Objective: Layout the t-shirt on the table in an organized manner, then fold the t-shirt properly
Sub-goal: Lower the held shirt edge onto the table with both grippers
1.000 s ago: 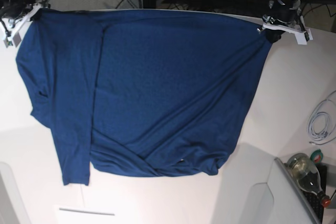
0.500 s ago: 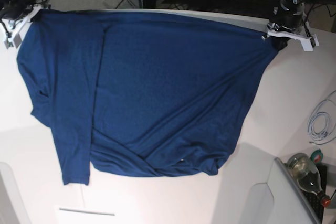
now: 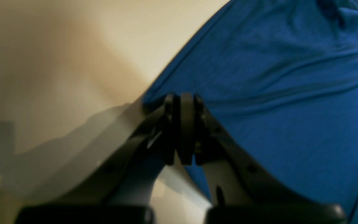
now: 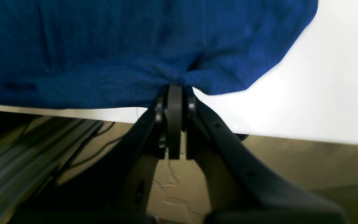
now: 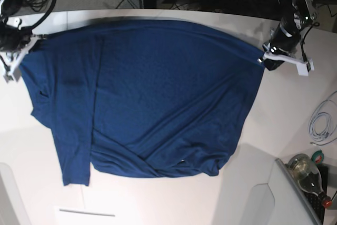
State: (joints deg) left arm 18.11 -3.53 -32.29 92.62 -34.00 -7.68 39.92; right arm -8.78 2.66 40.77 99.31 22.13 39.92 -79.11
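Base view: at the upper left of the frame, the right end effector (image 5: 21,51) is clamped on one far corner of the plain dark navy-blue t-shirt (image 5: 158,93). The thin soft fabric is spread across the large smooth white bench (image 5: 295,109), covering most of the frame centre. A long strip of the garment lies folded along its left side and reaches toward the lower left. Diagonal wrinkles run from the upper right down to a bunched fold at the lower centre. At the upper right, the left end effector (image 5: 269,59) is closed on the other far corner of the cloth. A coiled white cable (image 5: 322,125) lies on the bench at the right edge, well apart from the garment. A glass bottle (image 5: 308,175) lies at the lower right corner.

Right wrist view: the right end effector (image 4: 175,90) pinches a gathered edge of the cloth.

Left wrist view: the left end effector (image 3: 182,99) has its jaws pressed together on the fabric edge.
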